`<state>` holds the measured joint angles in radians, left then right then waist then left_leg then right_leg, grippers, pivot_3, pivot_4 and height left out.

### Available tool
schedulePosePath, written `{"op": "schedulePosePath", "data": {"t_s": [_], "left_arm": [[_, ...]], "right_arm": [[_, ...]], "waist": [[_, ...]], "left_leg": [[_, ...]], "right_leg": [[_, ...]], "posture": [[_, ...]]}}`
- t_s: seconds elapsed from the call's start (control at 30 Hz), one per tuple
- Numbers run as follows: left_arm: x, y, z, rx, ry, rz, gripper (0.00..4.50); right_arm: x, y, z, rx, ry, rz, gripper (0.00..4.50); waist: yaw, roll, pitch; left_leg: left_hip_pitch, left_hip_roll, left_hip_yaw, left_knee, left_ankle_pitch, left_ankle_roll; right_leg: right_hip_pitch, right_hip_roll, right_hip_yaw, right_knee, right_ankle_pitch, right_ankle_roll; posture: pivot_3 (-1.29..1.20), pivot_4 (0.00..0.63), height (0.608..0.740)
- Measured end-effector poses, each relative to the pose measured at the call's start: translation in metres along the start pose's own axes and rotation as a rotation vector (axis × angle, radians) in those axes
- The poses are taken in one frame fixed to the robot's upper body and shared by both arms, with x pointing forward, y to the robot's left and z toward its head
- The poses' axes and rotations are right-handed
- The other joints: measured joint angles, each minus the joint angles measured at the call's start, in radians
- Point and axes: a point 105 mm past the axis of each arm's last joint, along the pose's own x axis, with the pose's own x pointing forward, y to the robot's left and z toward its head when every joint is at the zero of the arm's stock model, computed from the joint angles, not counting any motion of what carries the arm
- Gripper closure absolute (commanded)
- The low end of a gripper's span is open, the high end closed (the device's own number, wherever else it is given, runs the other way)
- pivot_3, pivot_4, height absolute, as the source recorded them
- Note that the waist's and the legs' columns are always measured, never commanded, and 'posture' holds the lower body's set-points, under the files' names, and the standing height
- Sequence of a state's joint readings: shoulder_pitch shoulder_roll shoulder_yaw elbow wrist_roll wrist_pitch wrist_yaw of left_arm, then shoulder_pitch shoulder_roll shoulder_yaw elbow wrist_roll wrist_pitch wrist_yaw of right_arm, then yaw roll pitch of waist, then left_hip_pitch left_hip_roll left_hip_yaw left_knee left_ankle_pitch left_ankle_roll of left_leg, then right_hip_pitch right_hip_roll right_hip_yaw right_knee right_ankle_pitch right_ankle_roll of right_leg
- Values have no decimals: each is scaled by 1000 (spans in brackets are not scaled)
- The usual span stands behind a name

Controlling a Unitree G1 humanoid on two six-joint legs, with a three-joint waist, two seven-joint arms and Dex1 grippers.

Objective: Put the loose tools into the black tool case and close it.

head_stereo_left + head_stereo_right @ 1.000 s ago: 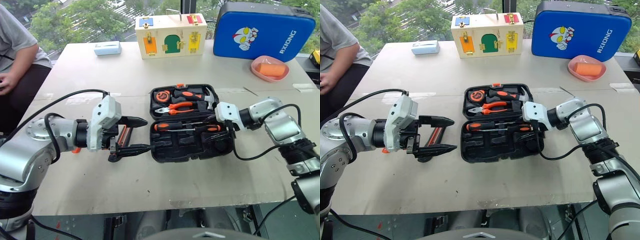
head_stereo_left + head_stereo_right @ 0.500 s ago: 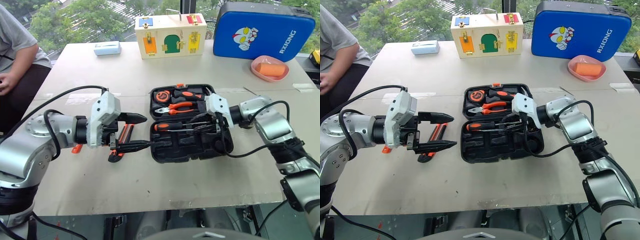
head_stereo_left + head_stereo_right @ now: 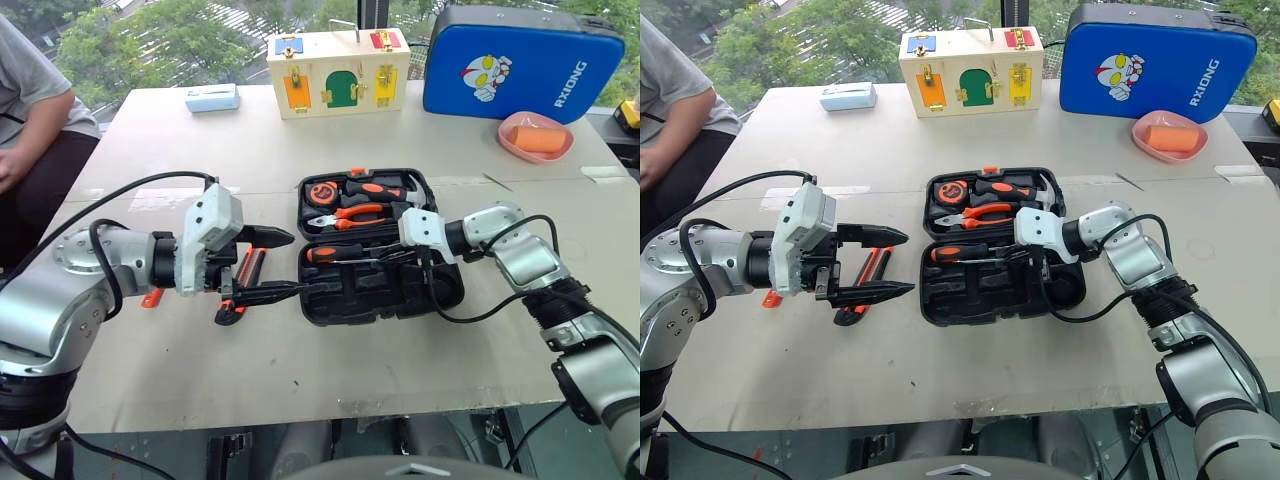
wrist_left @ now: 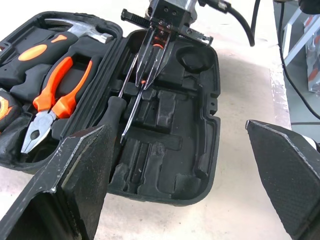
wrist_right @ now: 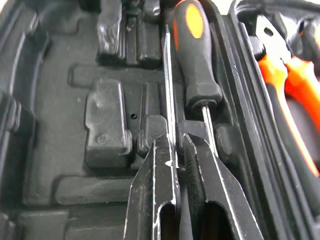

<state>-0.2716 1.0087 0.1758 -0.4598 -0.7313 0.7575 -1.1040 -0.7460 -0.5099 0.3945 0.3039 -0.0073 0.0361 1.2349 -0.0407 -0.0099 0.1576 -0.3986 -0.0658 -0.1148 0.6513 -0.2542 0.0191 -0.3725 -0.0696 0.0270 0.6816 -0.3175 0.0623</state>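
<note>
The black tool case [image 3: 445,290] lies open at the table's middle. In its near half lies a screwdriver with a black-and-orange handle [image 3: 325,253]. My right gripper [image 5: 176,142] reaches into that half from the right and is shut on the thin steel shaft [image 5: 169,90] of a second screwdriver lying beside the first. My left gripper [image 3: 293,263] hovers open just left of the case, its fingers [image 4: 75,185] spread wide towards it. Under it on the table lies a long orange-and-black tool [image 3: 243,272]. A slim orange tool [image 3: 152,297] pokes out behind the left wrist.
The case's far half holds a hammer [image 3: 418,192], orange-handled pliers [image 3: 355,213] and an orange tape measure [image 3: 324,191]. At the back stand a wooden latch box [image 3: 338,70], a blue padded case [image 3: 525,60], a pink dish [image 3: 540,135] and a pale blue box [image 3: 213,97]. A person [image 3: 35,120] sits at the left.
My right gripper has moved left along the case's near half, dipped in and closed on the shaft. The left gripper has stayed where it was, open.
</note>
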Motion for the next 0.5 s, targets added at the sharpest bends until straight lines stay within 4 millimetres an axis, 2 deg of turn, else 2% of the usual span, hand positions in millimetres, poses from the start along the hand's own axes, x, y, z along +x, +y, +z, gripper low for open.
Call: {"op": "schedulePosePath", "data": {"t_s": [0.37, 0.43, 0.5], "left_arm": [[-1, 1, -6, -12, 13, 17, 0], [-1, 1, -6, -12, 13, 20, 0], [-2, 1, -7, -15, 14, 23, 0]], "right_arm": [[0, -2, -2, 55, -17, -10, 4439], [-1, -3, -1, 119, -47, -17, 4439], [-6, -2, -1, 258, -95, -9, 4439]], "waist": [[1, 0, 0], [1, 0, 0], [3, 0, 0]], "left_leg": [[1, 0, 0, 0, 0, 0], [1, 0, -1, 0, 0, 0], [0, 0, -1, 0, 0, 0]], "right_leg": [[1, 0, 0, 1, 0, 0], [1, 0, 0, 1, 0, -1], [1, 0, 1, 0, 0, -1]], "posture": [[0, 150, 735], [0, 150, 735], [0, 150, 735]]}}
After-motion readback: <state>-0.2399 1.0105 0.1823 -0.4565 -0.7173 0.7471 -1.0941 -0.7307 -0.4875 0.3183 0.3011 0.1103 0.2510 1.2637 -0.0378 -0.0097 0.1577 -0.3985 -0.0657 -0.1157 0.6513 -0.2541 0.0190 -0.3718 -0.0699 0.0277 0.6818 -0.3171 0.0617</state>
